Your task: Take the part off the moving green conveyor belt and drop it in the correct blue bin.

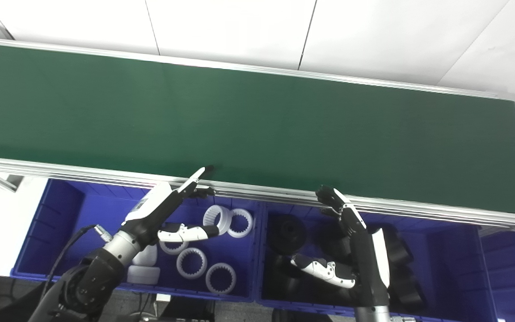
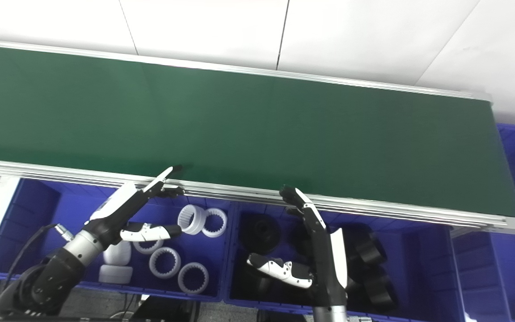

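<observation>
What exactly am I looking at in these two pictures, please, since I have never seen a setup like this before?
Both pictures come from two cameras side by side on a humanoid robot's head, looking down at its workplace, so they show one scene. The wide green conveyor belt carries nothing in view at this moment. Below its metal edge stand blue bins: the left bin holds white toothed rings, and the right bin holds black parts. The two arms rise from the bottom edge. The left hand and the right hand are both open, fingers stretched toward the belt's edge, and neither holds anything.
</observation>
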Robot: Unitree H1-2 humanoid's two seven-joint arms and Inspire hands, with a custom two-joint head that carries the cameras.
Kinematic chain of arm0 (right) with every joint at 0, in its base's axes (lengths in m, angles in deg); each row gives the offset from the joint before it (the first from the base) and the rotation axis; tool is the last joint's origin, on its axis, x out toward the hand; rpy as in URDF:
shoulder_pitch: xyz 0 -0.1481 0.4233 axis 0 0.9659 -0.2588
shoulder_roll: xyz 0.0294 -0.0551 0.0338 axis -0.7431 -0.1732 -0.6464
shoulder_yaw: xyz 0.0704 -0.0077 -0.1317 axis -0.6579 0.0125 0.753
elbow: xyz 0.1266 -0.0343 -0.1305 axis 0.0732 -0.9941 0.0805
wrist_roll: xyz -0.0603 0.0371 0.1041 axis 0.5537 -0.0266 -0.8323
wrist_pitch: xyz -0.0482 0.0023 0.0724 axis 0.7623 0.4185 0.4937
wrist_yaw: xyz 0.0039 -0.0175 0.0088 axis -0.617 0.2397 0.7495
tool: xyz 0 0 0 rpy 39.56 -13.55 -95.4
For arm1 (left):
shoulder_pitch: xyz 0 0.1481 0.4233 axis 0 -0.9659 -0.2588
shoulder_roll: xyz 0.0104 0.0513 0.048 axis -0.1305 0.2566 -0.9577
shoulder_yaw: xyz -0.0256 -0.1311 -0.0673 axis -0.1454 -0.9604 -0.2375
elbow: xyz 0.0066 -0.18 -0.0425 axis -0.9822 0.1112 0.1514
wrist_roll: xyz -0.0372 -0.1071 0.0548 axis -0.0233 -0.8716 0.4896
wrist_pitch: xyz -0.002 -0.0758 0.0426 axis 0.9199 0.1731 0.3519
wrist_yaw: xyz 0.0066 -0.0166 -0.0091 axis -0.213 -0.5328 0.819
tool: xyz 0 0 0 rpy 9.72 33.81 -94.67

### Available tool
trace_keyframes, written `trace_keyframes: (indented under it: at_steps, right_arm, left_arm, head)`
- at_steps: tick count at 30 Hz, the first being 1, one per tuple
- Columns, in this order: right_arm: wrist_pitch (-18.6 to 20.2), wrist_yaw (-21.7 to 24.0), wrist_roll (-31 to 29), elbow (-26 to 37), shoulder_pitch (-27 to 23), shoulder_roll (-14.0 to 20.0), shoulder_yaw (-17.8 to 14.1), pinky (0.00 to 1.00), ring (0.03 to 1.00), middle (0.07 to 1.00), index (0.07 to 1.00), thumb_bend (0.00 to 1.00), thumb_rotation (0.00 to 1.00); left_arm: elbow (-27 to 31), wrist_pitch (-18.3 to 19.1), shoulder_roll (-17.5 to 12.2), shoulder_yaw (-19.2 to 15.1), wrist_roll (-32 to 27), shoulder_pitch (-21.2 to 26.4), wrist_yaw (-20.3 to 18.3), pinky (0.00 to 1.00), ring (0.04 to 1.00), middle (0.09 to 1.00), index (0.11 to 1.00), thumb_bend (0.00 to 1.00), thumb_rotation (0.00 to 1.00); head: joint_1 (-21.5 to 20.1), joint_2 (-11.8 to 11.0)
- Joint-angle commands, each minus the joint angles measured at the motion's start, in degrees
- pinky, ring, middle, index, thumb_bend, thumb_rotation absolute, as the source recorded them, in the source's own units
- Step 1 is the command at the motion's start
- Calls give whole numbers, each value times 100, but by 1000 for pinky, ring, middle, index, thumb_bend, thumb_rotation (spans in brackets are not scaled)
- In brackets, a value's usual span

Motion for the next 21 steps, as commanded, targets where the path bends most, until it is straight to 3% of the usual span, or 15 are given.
trace_keyframes:
  at_steps: [1,6,8,11,15,21]
  right_arm:
    - [153,233,-120,220,52,2,33,770,848,855,886,880,482]
    - [197,385,-109,170,70,7,-27,781,856,869,905,886,479]
    - [269,455,-153,180,91,1,-40,785,861,877,914,893,483]
    - [348,551,-245,167,104,-3,-41,791,870,890,933,894,466]
    - [447,602,-203,178,125,-25,-67,806,877,891,944,902,468]
    - [466,606,-182,138,131,-58,-100,816,883,892,949,905,461]
  left_arm:
    - [95,-340,-72,18,-549,64,-154,959,1000,1000,1000,688,862]
    - [113,-429,48,105,-1593,12,-526,995,1000,1000,1000,717,838]
    - [96,-490,127,145,-2033,-12,-683,941,1000,1000,1000,686,856]
    - [-52,-597,248,217,-2636,-37,-946,944,1000,1000,1000,650,856]
    - [-164,-709,288,186,-2802,-93,-1058,947,995,1000,1000,646,859]
    - [-365,-929,404,92,-2904,-116,-1077,861,921,968,984,664,795]
  head:
    - [8,-9]
    - [14,-88]
    - [23,-121]
    - [29,-179]
    - [33,-220]
    - [19,-247]
